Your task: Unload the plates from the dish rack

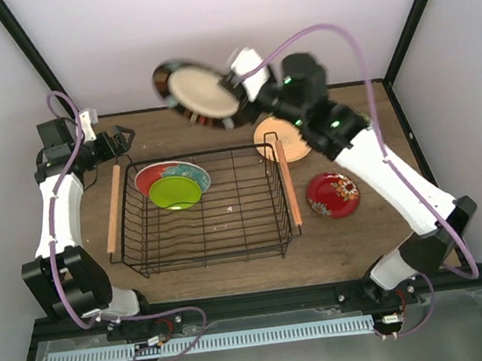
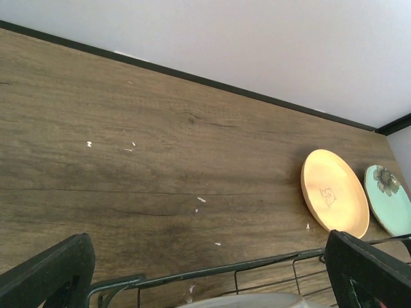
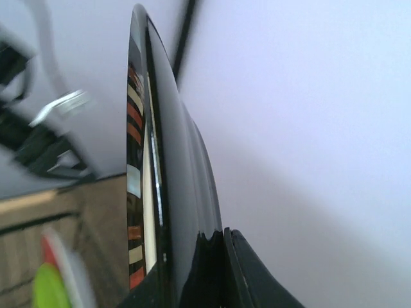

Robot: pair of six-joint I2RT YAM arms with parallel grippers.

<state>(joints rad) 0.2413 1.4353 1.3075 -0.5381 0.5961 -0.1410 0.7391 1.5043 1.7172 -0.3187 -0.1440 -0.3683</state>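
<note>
Cream plate w/ dark rim (image 1: 202, 93) is up in the air, tilted, above the far edge of the worktop (image 1: 152, 138). The R end effector (image 1: 234, 82) is clenched on its rim. The R wrist cam sees the plate edge-on, w/ the dark fingers (image 3: 250, 282) closed on its lower edge.

Below and nearer than that end effector sits the dish rack (image 1: 205, 246): black wire, wooden handles on L (image 1: 114, 209) & R (image 1: 287, 184). In its far-L corner a red-and-teal plate (image 1: 157, 173) lies w/ a lime green plate (image 1: 175, 194) overlapping it.

Outside the rack, under the R arm, the yellow-orange plate (image 1: 269, 133) lies just beside the R handle's far end, partly hidden by the arm. The red floral plate (image 1: 332, 194) is nearer on the worktop, apart from the rack. The L wrist cam shows the pale mint plate (image 2: 390, 200) just beside the orange one. The orange one has a small dark mark, too small to read.

The L end effector (image 1: 122, 140) is released, fingers spread wide, at the rack's far-L corner w/ rack wire under it. A purple cable (image 1: 338, 36) loops over the R arm.
</note>
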